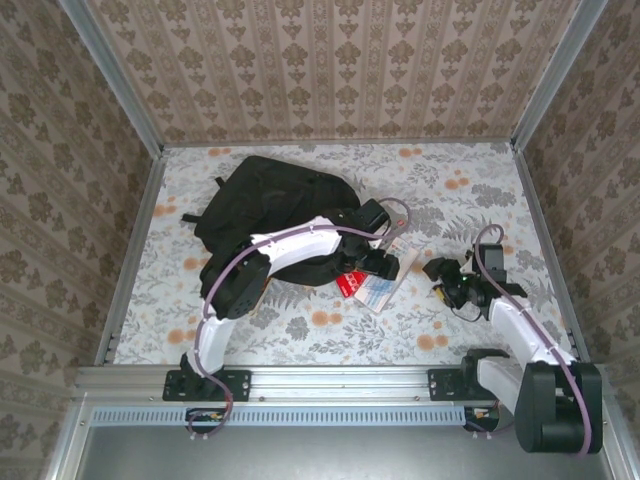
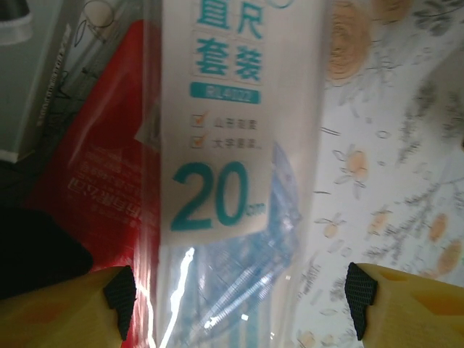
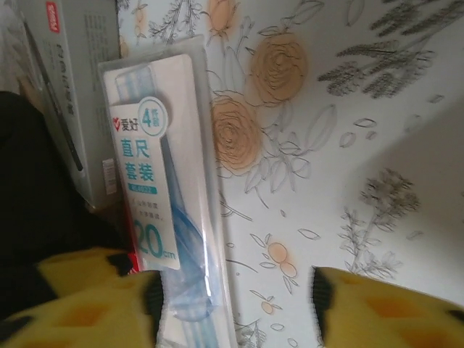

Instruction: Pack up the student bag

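Stationery lies outside the student bag (image 1: pixel 265 215) in the top view: the black bag slumps at the far left of the flowered table (image 1: pixel 480 180), and a ruler pack (image 1: pixel 382 290) and a red packet (image 1: pixel 350 283) rest on the table just beside its near-right edge. The left gripper (image 1: pixel 385 262) reaches across the bag to them, and the right gripper (image 1: pixel 445 275) hangs near on the other side. In the left wrist view the left gripper (image 2: pixel 239 297) has its pads (image 2: pixel 119 297) apart, straddling the ruler pack (image 2: pixel 232 145) without pinching it; the red packet (image 2: pixel 101 167) lies beneath. In the right wrist view the right gripper (image 3: pixel 235 293) is blurred, its fingers (image 3: pixel 322 290) apart and empty, with the ruler pack (image 3: pixel 163 203) by one finger and a grey box (image 3: pixel 69 87) beyond. By my reading, grasping and loading remain to be done; I cannot tell what the bag holds.
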`<state>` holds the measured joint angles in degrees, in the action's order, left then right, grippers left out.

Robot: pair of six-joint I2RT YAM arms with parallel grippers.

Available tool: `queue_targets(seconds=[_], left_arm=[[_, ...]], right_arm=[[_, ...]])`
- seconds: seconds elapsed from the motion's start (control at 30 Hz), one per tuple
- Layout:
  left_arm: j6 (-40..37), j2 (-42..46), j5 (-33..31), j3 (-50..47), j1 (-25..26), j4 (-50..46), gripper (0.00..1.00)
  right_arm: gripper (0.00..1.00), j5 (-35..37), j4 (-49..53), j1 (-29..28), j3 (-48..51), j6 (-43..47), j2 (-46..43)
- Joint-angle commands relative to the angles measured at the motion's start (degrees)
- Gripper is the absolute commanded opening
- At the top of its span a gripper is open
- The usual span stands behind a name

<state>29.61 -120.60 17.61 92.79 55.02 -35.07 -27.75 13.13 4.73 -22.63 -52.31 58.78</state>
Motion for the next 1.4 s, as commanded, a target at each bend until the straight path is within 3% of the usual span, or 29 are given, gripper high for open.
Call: queue_targets(seconds=[0.0, 0.53, 0.77, 1.07, 1.37], left_arm=[[-0.28, -1.54, -2.76, 1.75, -0.70, -0.68, 0.79], [0.99, -5.00, 6.11, 1.57, -2.48, 2.45, 0.76], [1.63, -4.32, 11.03, 1.23, -2.93, 4.99, 0.70], [5.53, -1.60, 16.77, -2.01, -3.98, 12.25, 0.50], [6.43, -0.86, 17.03, -2.88, -4.40, 13.06, 0.18]], right_arm=[[0.44, -4.59, -7.80, 0.06, 0.08, -3.04, 2.77], [0.32, -1.55, -20.11, -7.36, -4.35, -6.29, 24.01], [0.26, -1.14, -24.75, -8.80, -3.93, -7.79, 29.15], [0.26, -1.17, -26.83, -9.21, -3.81, -8.10, 31.87], [0.25, -0.75, -26.60, -9.30, -3.49, -8.09, 31.45]])
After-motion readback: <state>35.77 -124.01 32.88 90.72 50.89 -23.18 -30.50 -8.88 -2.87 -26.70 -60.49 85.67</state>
